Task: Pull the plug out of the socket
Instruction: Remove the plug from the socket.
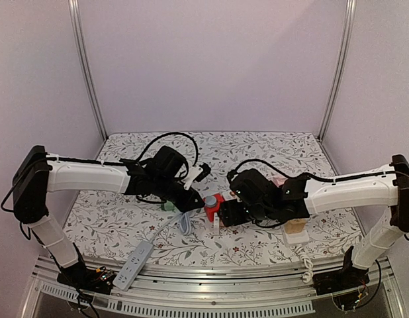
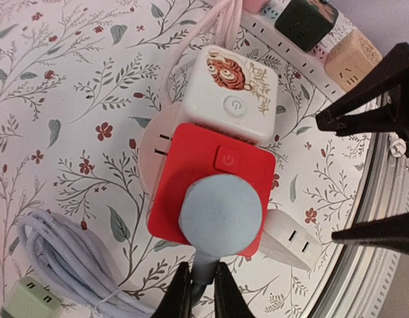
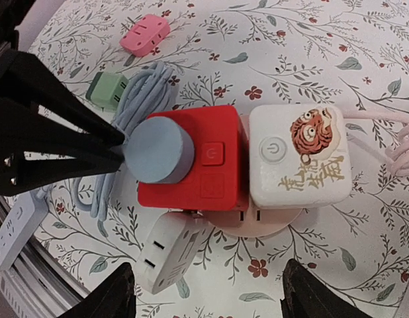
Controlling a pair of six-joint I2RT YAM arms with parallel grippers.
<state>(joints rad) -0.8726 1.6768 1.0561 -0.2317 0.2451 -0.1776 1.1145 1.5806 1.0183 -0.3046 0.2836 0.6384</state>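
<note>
Left end effector pinched shut on the neck of the grey-blue plug. Plug seated in the red socket, mid-desk, touching a white tiger-print cube. Right end effector gapes wide above both, holding nothing.

Overall light: soft, even, cool-white light is filling the booth from above; nothing is looking dim.
Shadows: only faint, blurred shadows are lying on the tabletop beneath the arms.
Glare: a mild sheen is sitting on the plug; the metal rail is gleaming palely.
Focus: the wrist views are rendering their centres crisply; the left tool is showing as a black, featureless silhouette.
Distortion: the tabletop's edge is bowing in the wrist views' corners.
Overhead view: looking slightly soft and grainy.
</note>
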